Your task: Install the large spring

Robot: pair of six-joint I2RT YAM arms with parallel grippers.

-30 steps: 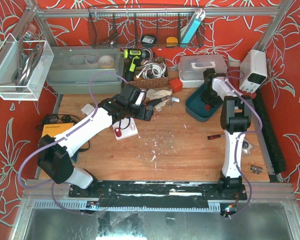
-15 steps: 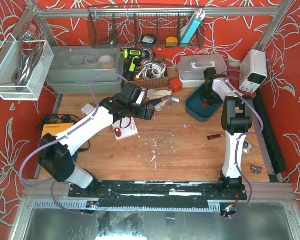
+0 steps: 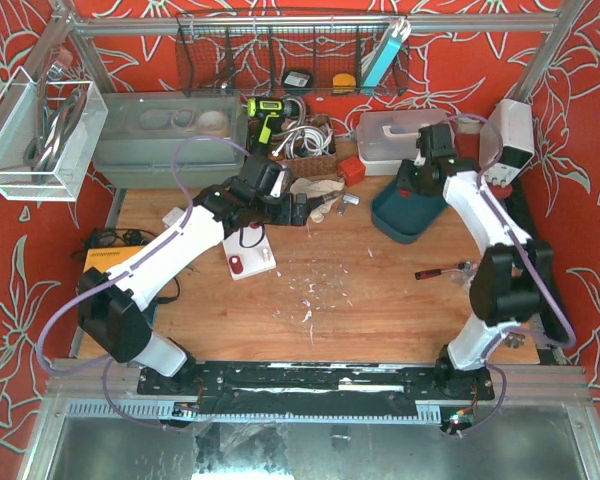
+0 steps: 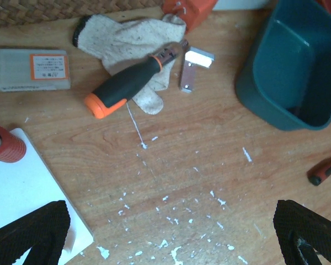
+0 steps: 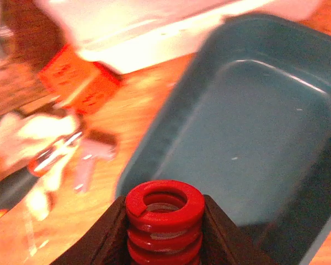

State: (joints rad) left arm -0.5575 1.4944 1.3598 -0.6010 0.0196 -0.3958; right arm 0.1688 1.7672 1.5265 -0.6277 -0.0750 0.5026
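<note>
One large spring (image 5: 164, 205) clamped lengthwise in right gripper (image 5: 164, 245); white base plate (image 3: 250, 257) lay 8 o'clock, nearer left gripper (image 4: 171, 237), jaws apart.

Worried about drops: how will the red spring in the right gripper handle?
The red spring has thick, tightly stacked coils, so probably stiff and heavy for its size. Being round, it would likely roll if laid sideways. The right gripper grips curved sides, so it might slip.

Overhead wide; wrists close; all share teal bin (image 3: 392, 222).
</note>
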